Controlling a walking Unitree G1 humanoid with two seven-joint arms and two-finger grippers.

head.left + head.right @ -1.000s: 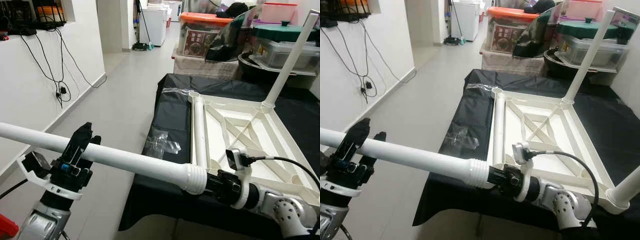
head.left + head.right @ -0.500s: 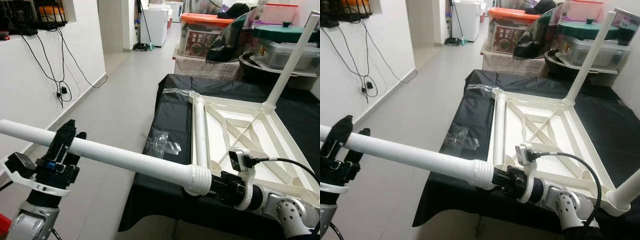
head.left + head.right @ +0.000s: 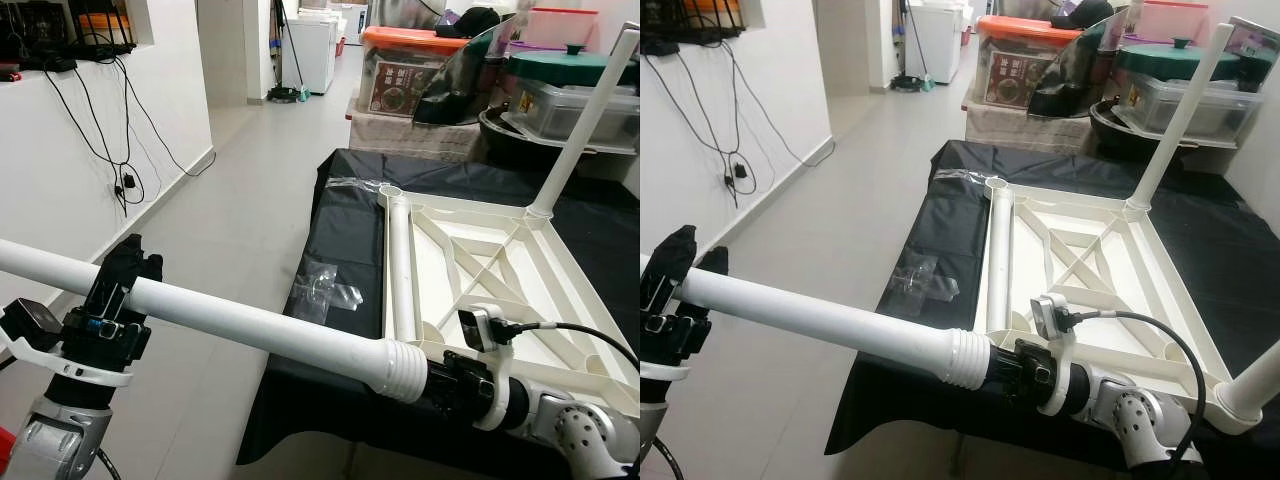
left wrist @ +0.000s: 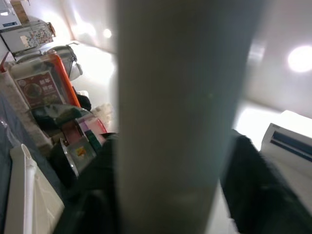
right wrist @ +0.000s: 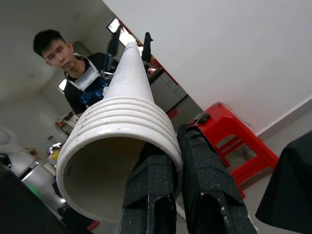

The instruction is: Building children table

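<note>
In front of the black-covered table (image 3: 345,230), a long white table leg (image 3: 250,322) is held crosswise between both arms, well above the near edge and clear of it. The left tool (image 3: 118,292) is clamped around the plain far end of the leg, its two black fingers on either side of the tube. The right tool (image 3: 452,378) grips the ribbed threaded end (image 3: 400,368); in the right wrist view its fingers (image 5: 204,168) are seen pressed together at the rim of the open hollow tube. The upturned white tabletop frame (image 3: 490,275) lies on the table with one leg (image 3: 585,120) already standing in a far corner socket and another leg (image 3: 402,262) lying along its left side. The leg is judged to be light, stiff, smooth plastic, likely to slip under a loose hold. A grip on the plain shaft is judged safer, with the threads left free for the socket.
</note>
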